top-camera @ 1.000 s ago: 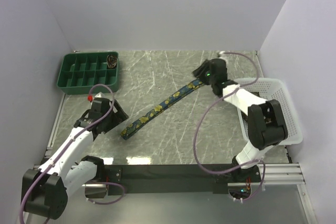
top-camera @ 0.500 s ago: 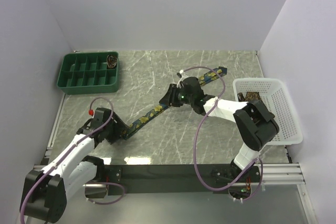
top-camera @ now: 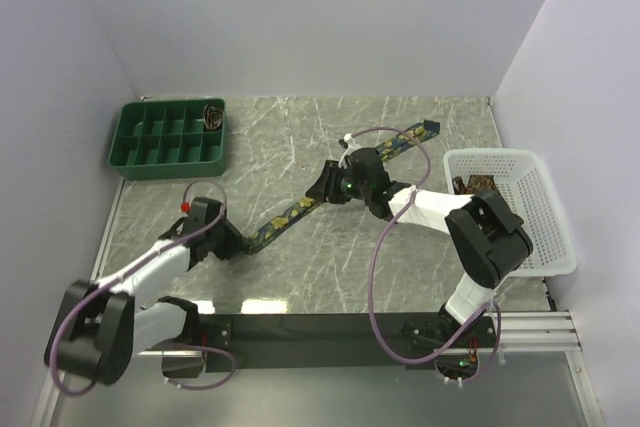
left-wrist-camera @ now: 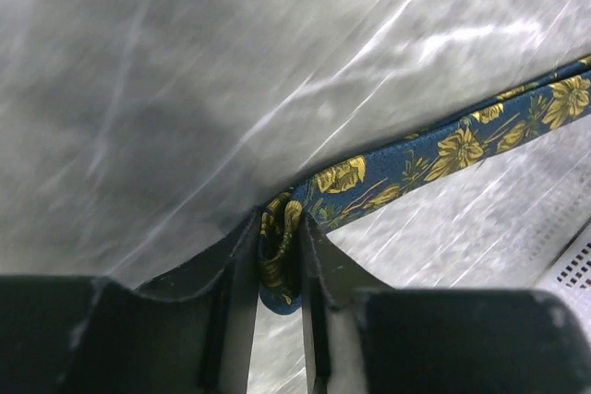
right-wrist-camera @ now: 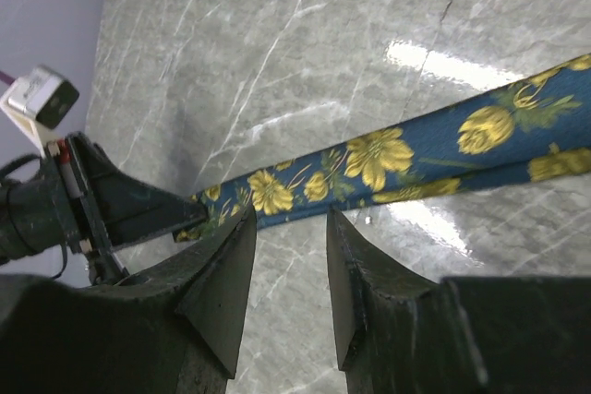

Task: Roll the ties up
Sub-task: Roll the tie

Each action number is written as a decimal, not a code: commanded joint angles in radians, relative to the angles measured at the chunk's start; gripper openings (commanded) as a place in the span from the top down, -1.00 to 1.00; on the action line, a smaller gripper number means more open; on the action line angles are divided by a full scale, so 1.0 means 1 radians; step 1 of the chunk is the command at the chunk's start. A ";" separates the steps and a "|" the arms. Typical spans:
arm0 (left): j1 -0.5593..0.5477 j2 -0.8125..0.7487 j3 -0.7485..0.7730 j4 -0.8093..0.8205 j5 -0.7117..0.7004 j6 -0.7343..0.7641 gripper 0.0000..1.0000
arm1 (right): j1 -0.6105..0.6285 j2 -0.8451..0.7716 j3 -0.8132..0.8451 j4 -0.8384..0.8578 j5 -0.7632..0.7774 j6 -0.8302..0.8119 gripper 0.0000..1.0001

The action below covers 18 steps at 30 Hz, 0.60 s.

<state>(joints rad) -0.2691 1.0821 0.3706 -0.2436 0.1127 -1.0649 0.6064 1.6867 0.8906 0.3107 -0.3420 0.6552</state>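
At the far left of the tabletop [top-camera: 300,147] sits a green tray [top-camera: 165,169], with a rolled tie [top-camera: 213,115] in its back right compartment. In front of the tray, the left tool [top-camera: 238,244] is clamped on the near end of the navy tie [top-camera: 290,212], whose bunched fabric is pinched tight between its two fingers [left-wrist-camera: 235,265]. From there the navy tie runs flat across the tabletop, slanting away to the back right. The right tool [top-camera: 318,190] is over the middle of it, fingers partly apart and gripping nothing. Its tips are at the tie's edge, and contact cannot be told. The tie's far end lies beyond that tool. At the far right stands a white basket [top-camera: 545,247] holding brown ties [top-camera: 478,184].
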 commanded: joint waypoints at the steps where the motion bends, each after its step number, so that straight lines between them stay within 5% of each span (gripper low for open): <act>1: -0.004 0.085 0.086 0.069 -0.002 0.060 0.45 | -0.008 -0.062 0.008 -0.002 0.028 -0.040 0.13; 6: -0.004 0.095 0.082 0.075 0.015 0.080 0.32 | 0.035 -0.029 0.047 0.013 -0.028 -0.016 0.14; 13: -0.004 0.000 0.001 0.046 0.028 0.059 -0.21 | 0.116 0.051 0.125 0.008 0.006 0.021 0.15; 18: -0.004 -0.079 -0.048 0.050 0.021 0.014 -0.13 | 0.161 0.131 0.209 -0.007 0.017 0.037 0.17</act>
<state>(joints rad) -0.2699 1.0321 0.3481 -0.1913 0.1349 -1.0237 0.7486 1.7798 1.0275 0.2939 -0.3393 0.6731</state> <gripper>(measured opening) 0.573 0.418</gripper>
